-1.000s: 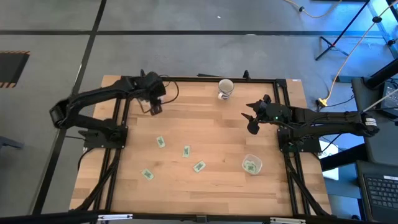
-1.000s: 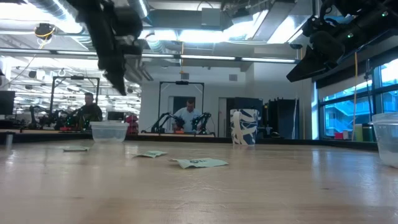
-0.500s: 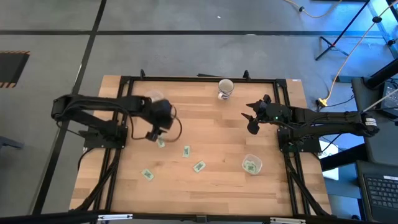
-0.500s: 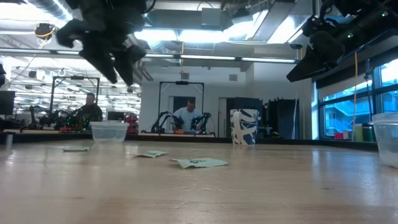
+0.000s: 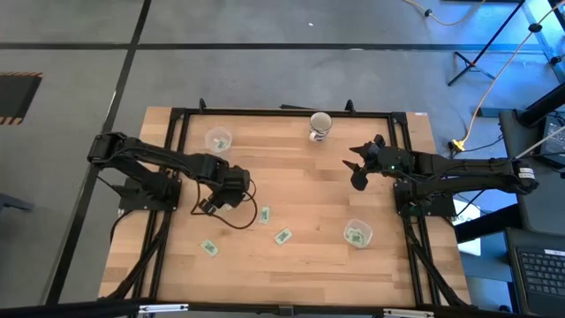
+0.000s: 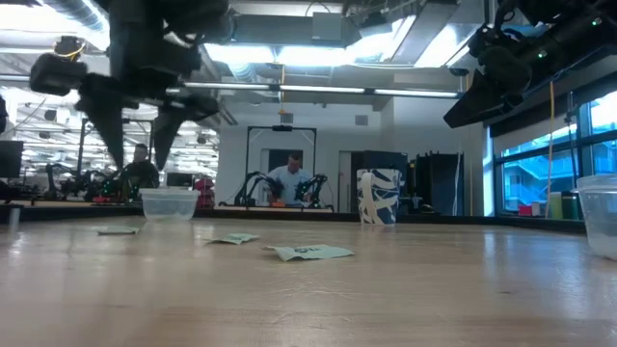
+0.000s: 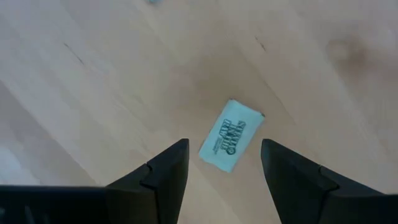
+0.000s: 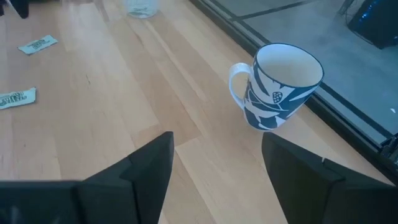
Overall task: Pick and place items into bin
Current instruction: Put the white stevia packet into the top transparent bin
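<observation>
Left gripper (image 7: pixel 224 171) above one green packet (image 7: pixel 231 135), fingers spread, holding nothing.
Near to far: packets on the wooden table (image 5: pixel 300 265) at front left (image 5: pixel 209 247), centre (image 5: pixel 282 236) and (image 5: pixel 265 214); clear cup (image 5: pixel 357 233) holding a packet, front right; right gripper (image 5: pixel 357 168) raised, open, empty; clear cup (image 5: pixel 217 140) holding a packet and patterned mug (image 5: pixel 320 126) at the far edge.
</observation>
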